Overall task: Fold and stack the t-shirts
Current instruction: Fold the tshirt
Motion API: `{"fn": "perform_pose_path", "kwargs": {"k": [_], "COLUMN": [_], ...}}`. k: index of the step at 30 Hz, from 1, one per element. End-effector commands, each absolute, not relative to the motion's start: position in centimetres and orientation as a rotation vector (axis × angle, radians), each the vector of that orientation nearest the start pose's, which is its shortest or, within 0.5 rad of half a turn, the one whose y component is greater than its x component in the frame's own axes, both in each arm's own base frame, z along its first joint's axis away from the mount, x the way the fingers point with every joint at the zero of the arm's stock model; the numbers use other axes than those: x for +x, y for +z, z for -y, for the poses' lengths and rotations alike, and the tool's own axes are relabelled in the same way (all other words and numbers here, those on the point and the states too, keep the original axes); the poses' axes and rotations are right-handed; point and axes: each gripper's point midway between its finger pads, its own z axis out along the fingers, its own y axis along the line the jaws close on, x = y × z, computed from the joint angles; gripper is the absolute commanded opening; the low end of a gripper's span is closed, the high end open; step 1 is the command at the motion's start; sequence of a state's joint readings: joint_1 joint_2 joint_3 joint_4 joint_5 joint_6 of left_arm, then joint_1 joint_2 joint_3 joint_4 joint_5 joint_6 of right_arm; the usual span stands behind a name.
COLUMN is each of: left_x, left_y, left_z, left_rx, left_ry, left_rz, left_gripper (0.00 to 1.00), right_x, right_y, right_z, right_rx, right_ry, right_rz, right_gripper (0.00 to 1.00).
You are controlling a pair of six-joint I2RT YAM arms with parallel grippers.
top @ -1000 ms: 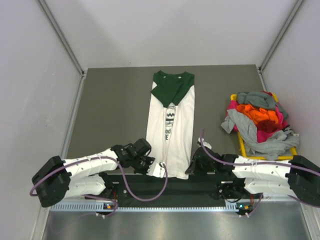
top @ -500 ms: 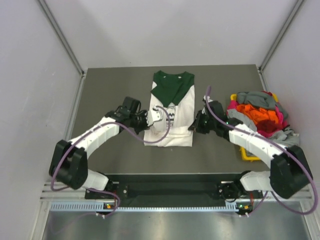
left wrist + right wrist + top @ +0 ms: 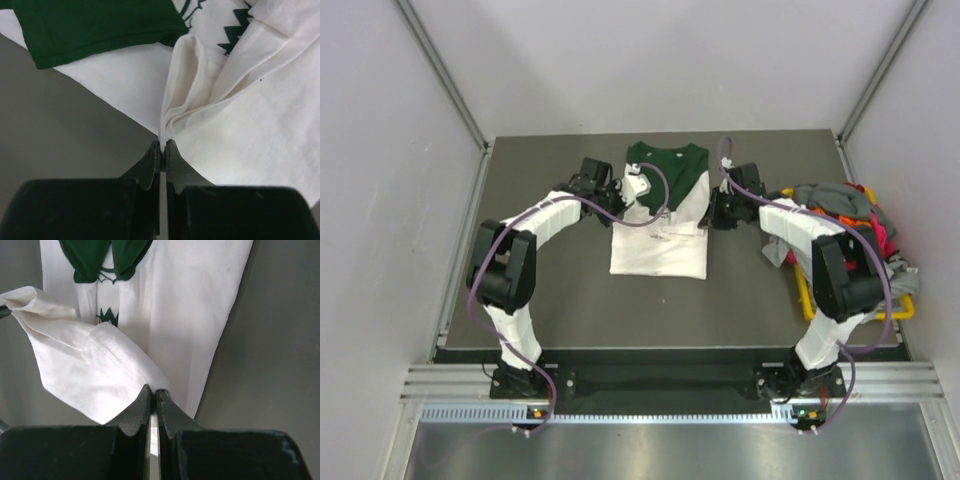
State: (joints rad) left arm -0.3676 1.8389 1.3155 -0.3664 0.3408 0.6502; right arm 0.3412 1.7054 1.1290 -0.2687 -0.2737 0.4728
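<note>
Between the two grippers, on the grey table (image 3: 550,290), lies the white t-shirt (image 3: 658,250), its near half doubled over toward the dark green neck part (image 3: 665,165). The left gripper (image 3: 623,193) sits at the shirt's left edge with its jaws pressed together on a pinch of white cloth. In the left wrist view the fabric bunches into folds right at the fingertips and fans out ahead and to the right of them. The dark green part lies ahead and to the left, flat on the shirt, and bare table shows to the left of the fingers.

The right gripper (image 3: 713,212) is at the shirt's right edge, likewise clamped tight on a corner of the white cloth, with a stitched hem (image 3: 117,365) showing just ahead of its fingertips. From there the held flap stretches ahead and to the left, sagging above the flat layer beneath. A dark zigzag print (image 3: 107,315) peeks out beyond the flap, and the green parts lie farther ahead. To the right of this gripper, in its wrist view, is bare table.

To the right of the right gripper, partly under its arm and well apart from the white shirt, a heap of t-shirts (image 3: 835,225) in grey, orange, red and pink fills the yellow bin (image 3: 802,290), with grey cloth hanging over the rim.
</note>
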Motion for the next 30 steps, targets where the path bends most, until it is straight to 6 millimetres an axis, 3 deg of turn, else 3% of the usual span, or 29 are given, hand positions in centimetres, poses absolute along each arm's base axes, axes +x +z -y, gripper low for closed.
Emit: {"fn": "perform_pose_path", "kwargs": {"k": [1,10,13,14,15,18,19,21,22,24,25,26,28,29,30], "left_x": [45.4,48.3,48.6,48.7,48.9,50.3,51.4,52.7,53.5,53.9,53.5,52.9,50.6,48.8,45.9], "left_y": [9.7,8.4,7.1,6.7,6.6,7.0,8.2,9.1,10.3,12.1,12.3,13.7,13.4,14.5,12.8], "left_z": [20.0,20.8,20.4,20.5,20.4,19.5,19.0,17.4,16.5,15.3,15.0,15.4,16.2,17.0,18.4], "left_rx": [1.201,1.171,1.178,1.173,1.163,1.070,1.022,0.898,0.848,0.751,0.738,0.733,0.796,0.869,0.959], "left_ry": [-0.237,-0.270,-0.252,-0.254,-0.249,-0.173,-0.136,-0.061,-0.053,-0.103,-0.126,-0.171,-0.253,-0.304,-0.392], "left_rz": [-1.996,-1.982,-2.009,-2.018,-2.020,-2.064,-2.060,-2.107,-2.107,-2.110,-2.128,-2.113,-2.126,-2.097,-2.112], "left_gripper": [0.00,0.00,0.03,0.07,0.24,0.41,0.45,0.47,0.48,0.50,0.52,0.52,0.52,0.51,0.50], "right_x": [40.9,44.4,45.1,45.4,45.7,46.5,46.6,46.2,45.8,44.0,43.1,41.8,40.0,38.6,37.6], "right_y": [9.7,7.9,7.0,7.0,7.0,9.2,11.2,12.7,14.5,14.1,14.7,13.3,12.9,11.6,11.3], "right_z": [-20.7,-18.2,-17.9,-17.5,-17.0,-15.6,-15.2,-14.9,-14.8,-14.9,-15.2,-15.4,-16.2,-16.4,-17.1], "right_rx": [-0.017,0.098,0.099,0.106,0.117,0.117,0.092,0.075,0.050,0.023,0.012,0.004,0.005,0.007,-0.001], "right_ry": [0.707,0.647,0.631,0.612,0.597,0.499,0.480,0.444,0.432,0.375,0.375,0.382,0.429,0.444,0.466], "right_rz": [-2.438,-2.430,-2.442,-2.444,-2.441,-2.398,-2.355,-2.322,-2.282,-2.296,-2.285,-2.317,-2.336,-2.378,-2.392], "right_gripper": [0.00,0.01,0.18,0.31,0.38,0.53,0.55,0.60,0.61,0.61,0.62,0.63,0.65,0.66,0.67]}}
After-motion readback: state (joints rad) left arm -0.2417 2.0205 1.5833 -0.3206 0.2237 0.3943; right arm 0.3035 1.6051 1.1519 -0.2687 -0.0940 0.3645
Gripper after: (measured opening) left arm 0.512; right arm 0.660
